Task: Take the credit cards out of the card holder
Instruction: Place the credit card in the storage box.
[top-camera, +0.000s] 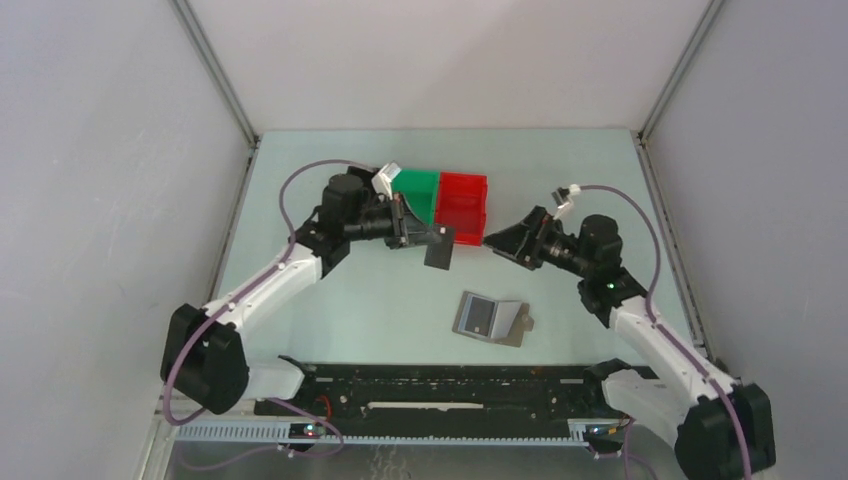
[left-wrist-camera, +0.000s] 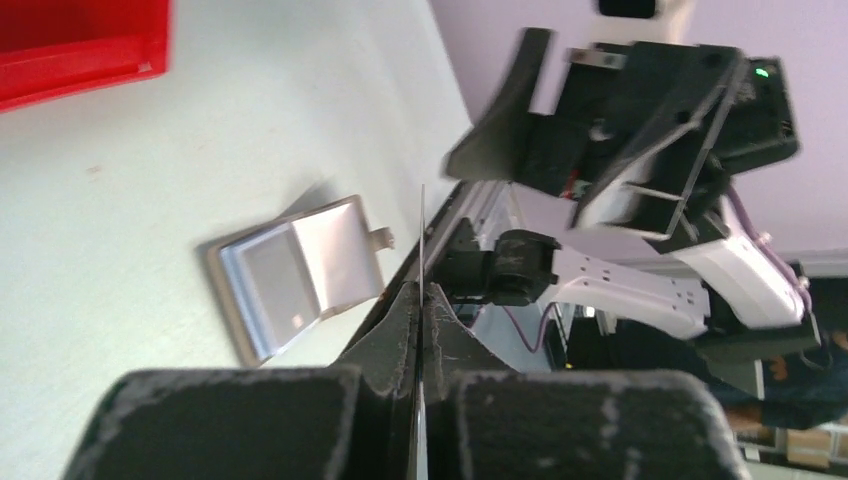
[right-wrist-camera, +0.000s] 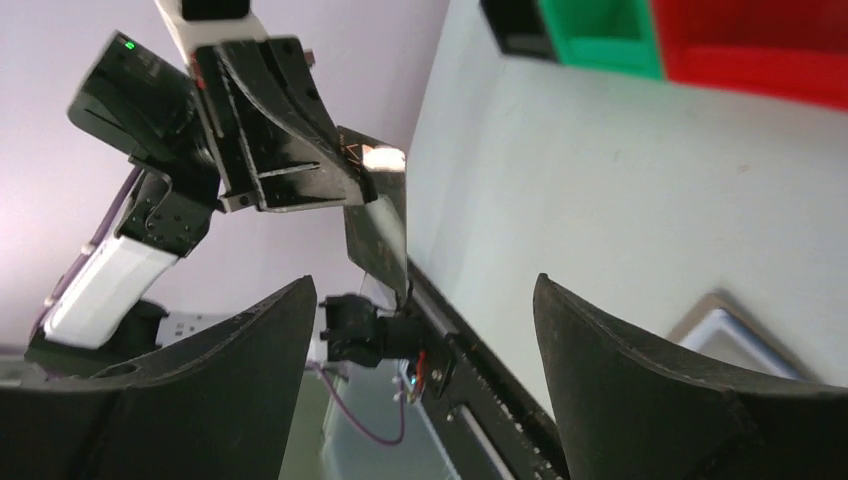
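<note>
Left jaws: pressed shut on one credit card (top-camera: 438, 250), pinching it by its upper edge. In the left wrist view the card shows only as a thin line running out from between the fingertips.
Card in the grip: looks dark from above. It hangs off the jaw tips, raised clear of the worktop (top-camera: 340, 300), with its flat face turned toward the camera overhead.
Right jaws: spread wide with nothing between them. They point at the left jaws from the opposite side, tips near the held card but apart from it.
Card relative to right jaws: straight ahead of the gap in the right wrist view, outside the jaws and untouched by them.
Arms: the left arm (top-camera: 270, 280) reaches in from the left and the right arm (top-camera: 650, 330) from the right, so the two sets of jaws meet head-on over the middle of the worktop.
Card holder (top-camera: 490, 318): lies folded open and flat on the worktop. It is nearer the arm bases than either set of jaws and well apart from both.
Holder detail: a blue-grey inner pocket faces up on its left half, a taupe flap with a small tab on its right. Whether another card sits in the pocket cannot be told.
Bins: a green bin (top-camera: 418, 192) and a red bin (top-camera: 462, 205) stand touching side by side just beyond the jaws. The held card hangs in front of the red one.
</note>
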